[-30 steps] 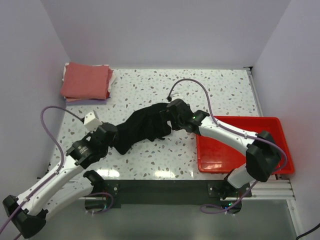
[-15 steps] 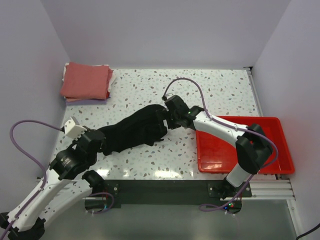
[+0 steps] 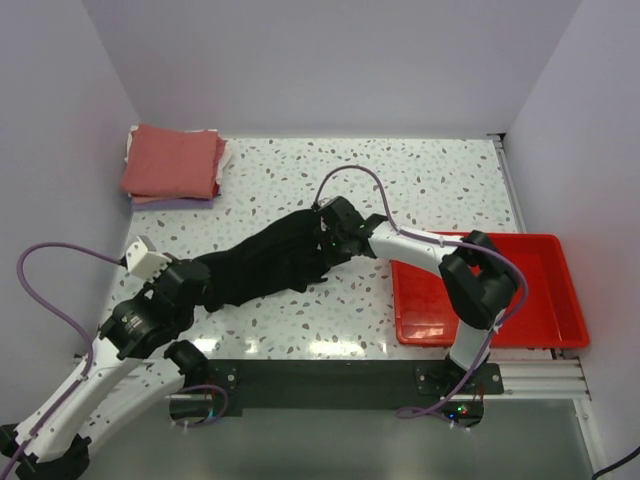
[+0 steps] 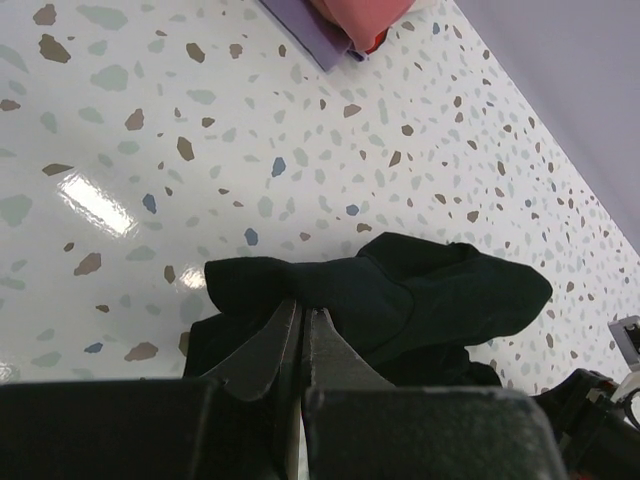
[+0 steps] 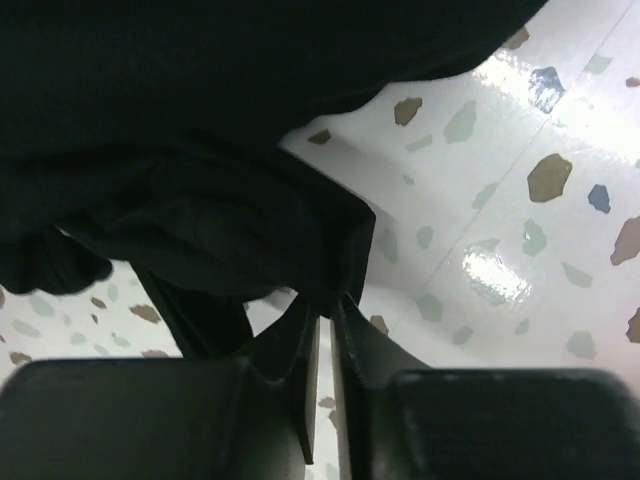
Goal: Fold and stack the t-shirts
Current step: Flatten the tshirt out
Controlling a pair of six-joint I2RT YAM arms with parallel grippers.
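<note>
The black t-shirt lies bunched in a long strip across the middle of the table, between my two grippers. My left gripper is shut on its near-left end; in the left wrist view the fingertips pinch a fold of the black cloth. My right gripper is at the shirt's far-right end. In the right wrist view that gripper has its fingers nearly together, nipping an edge of the black cloth. A folded salmon-red t-shirt tops a stack at the back left, over a lavender one.
A red plastic tray sits at the right, under the right arm's elbow. White walls close in the left, back and right sides. A rail runs along the table's near edge. The stack's corner shows at the top of the left wrist view.
The right gripper has gone from open to shut on the black shirt's edge and shifted slightly left. The left arm pulled its end of the shirt left and up, stretching it out.
</note>
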